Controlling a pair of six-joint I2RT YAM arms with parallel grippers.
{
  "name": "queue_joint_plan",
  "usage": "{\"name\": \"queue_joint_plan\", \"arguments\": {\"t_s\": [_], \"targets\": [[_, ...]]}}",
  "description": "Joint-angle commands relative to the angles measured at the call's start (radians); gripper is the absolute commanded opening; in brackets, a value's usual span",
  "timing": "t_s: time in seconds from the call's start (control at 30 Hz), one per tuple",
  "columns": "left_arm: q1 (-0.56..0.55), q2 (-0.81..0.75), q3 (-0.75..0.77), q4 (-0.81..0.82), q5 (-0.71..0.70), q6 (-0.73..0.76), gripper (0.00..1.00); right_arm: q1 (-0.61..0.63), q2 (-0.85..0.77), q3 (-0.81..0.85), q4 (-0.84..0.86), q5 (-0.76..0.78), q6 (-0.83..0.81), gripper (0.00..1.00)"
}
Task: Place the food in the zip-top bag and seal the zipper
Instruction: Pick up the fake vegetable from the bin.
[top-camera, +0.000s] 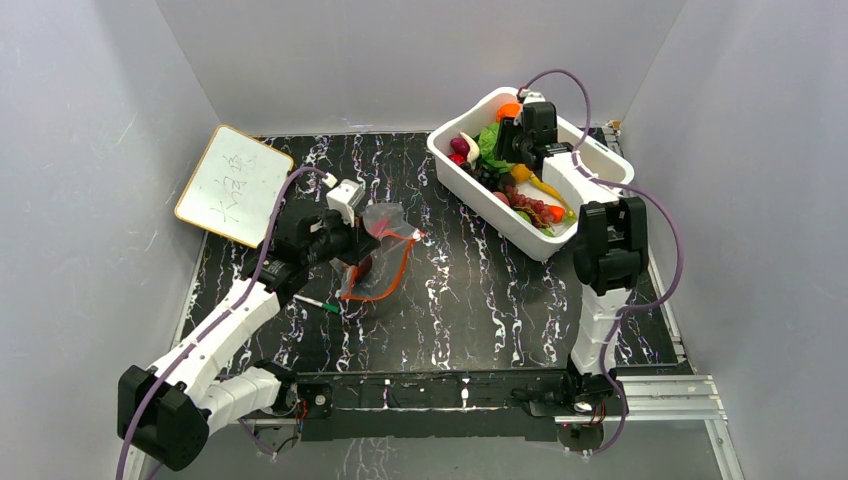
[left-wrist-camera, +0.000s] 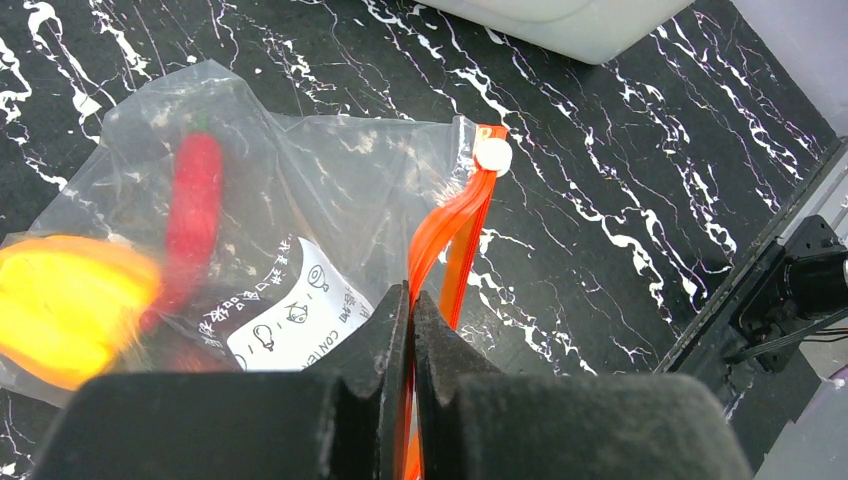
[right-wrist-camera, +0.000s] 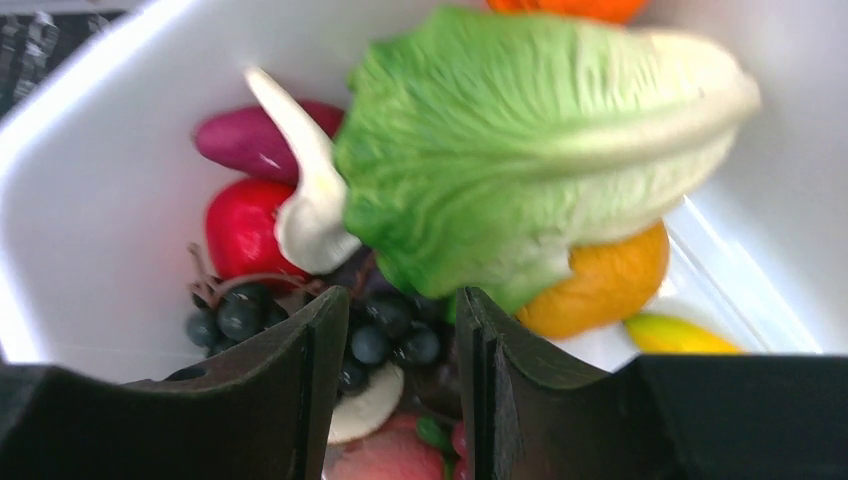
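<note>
Your zip-top bag (top-camera: 383, 240) sits left of centre on the counter (top-camera: 480, 300), crumpled and partly raised off the surface. Its zipper (left-wrist-camera: 455, 225) is the long axis to watch. In the left wrist view the red-orange strip runs from the left fingers (left-wrist-camera: 395, 330) up and to the right, ending at the white slider (left-wrist-camera: 493, 155). From above, that slider end points to the far right and the strip sags back toward the near left.

Inside the clear plastic you can see a red pepper (left-wrist-camera: 195, 200) lying lengthwise, stem end away from the camera. Below it are a blurred yellow-orange piece (left-wrist-camera: 70, 305) and a white printed label (left-wrist-camera: 300, 320).

Your left fingers are closed flat on the zipper, with the strip pinched between them.

A green-and-white pen (top-camera: 318, 304) lies on the counter just near-left of the bag, and a whiteboard (top-camera: 236, 184) rests at the far left.

The rest of the food is well apart, in the white tub (top-camera: 495, 215) at the far right. In it are a lettuce leaf (right-wrist-camera: 520, 150), a red piece (right-wrist-camera: 245, 230), a purple piece (right-wrist-camera: 240, 140), an orange (right-wrist-camera: 610, 280) and dark grapes (right-wrist-camera: 390, 340).

Your right fingers (right-wrist-camera: 480, 320) are down in the tub and parted. The grapes show through the gap and the lettuce's lower edge is at their tips. You cannot tell whether they touch it.
</note>
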Motion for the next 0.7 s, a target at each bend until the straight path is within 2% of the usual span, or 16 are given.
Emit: {"name": "queue_joint_plan", "arguments": {"t_s": [0.0,0.27,0.5,0.67], "targets": [[-0.006,-0.029,0.003,0.02,0.025,0.014,0.0,0.007,0.035,0.097,0.165,-0.115,-0.051,0.41],[-0.009,-0.034,0.004,0.02,0.023,0.019,0.0,0.04,0.185,0.257,0.156,-0.147,-0.066,0.37],[-0.011,-0.04,0.002,0.024,0.027,0.017,0.0,0.063,0.237,0.294,0.183,-0.155,-0.094,0.37],[-0.013,-0.047,-0.001,0.024,0.028,0.016,0.0,0.077,0.276,0.302,0.195,-0.142,-0.204,0.38]]}}
